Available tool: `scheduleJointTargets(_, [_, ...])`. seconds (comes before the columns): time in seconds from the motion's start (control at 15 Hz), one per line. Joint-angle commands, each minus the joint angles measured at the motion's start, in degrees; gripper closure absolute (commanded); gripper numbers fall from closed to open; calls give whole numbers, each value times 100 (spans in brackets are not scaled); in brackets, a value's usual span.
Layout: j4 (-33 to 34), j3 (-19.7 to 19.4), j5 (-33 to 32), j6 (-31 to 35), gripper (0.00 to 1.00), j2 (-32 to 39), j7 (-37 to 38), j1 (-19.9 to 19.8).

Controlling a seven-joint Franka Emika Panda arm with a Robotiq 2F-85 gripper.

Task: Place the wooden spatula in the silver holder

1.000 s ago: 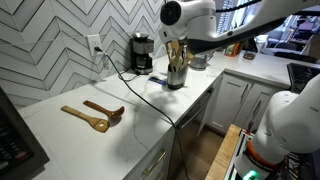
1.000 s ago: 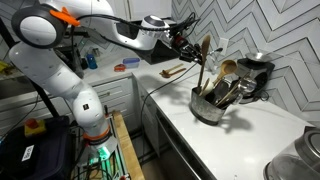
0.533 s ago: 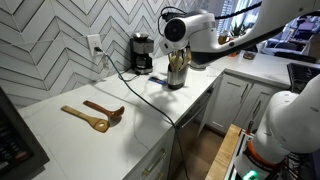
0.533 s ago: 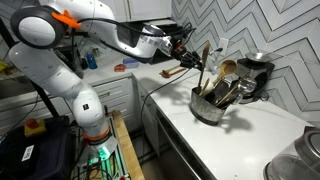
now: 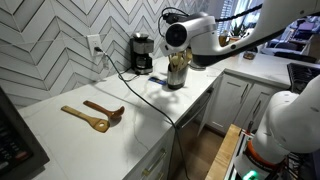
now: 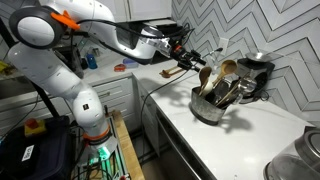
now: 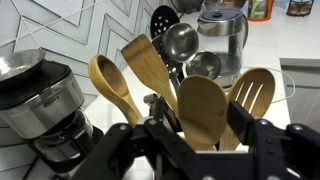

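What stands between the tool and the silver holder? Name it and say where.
No lid or outside object does. The tool, open and empty, hangs over the silver holder. But the holder is crowded: wooden spoons and metal ladles stand in it, leaving only gaps between them.

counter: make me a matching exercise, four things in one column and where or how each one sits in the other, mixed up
Things
1. coffee maker
2. holder
3. orange-tan spatula
4. gripper

Places
A. lying flat on the counter
B. open and empty above the holder
C. upright on the counter, full of utensils
D. standing at the tiled wall, next to the holder

Pairs: 1-D, 2-C, 3-A, 4-B
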Motion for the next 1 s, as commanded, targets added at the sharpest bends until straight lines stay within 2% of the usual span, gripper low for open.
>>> scheduleJointTargets(0.0, [15, 57, 286, -171, 1, -257, 88, 73])
scheduleJointTargets(0.13, [166, 60, 625, -302, 0, -326, 73, 110])
scheduleJointTargets(0.27, [455, 69, 1321, -639, 0, -345, 59, 154])
scheduleJointTargets(0.73, [1694, 118, 2896, -2301, 0, -140, 190, 141])
scheduleJointTargets(0.93, [2135, 63, 3542, -2808, 0, -77, 267, 137])
